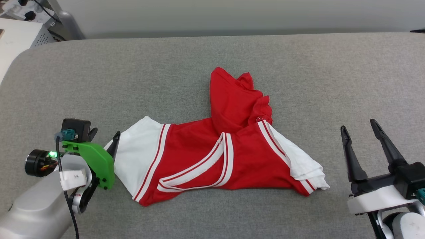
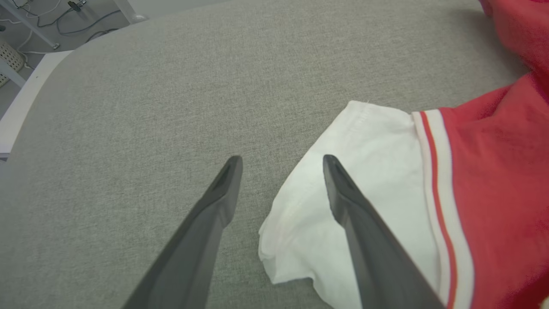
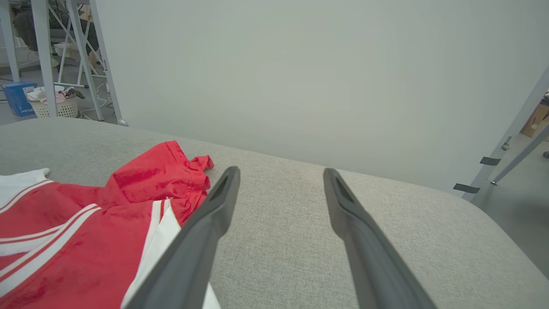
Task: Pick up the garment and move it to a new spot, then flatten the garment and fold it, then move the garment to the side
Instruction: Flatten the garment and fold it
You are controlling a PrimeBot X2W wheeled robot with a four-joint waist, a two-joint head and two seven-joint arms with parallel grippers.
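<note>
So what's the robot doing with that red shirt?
The robot is working on a crumpled red jersey T-shirt with white sleeves, lying bunched on the grey cloth-covered table. Its left gripper is open at one white sleeve, holding nothing. Its right gripper hangs open beside the other sleeve. The shirt isn't flat or folded yet.

Bright, even diffuse light, faint shadows; garment (image 2: 514, 34) blurry in left wrist view's corner.
</note>
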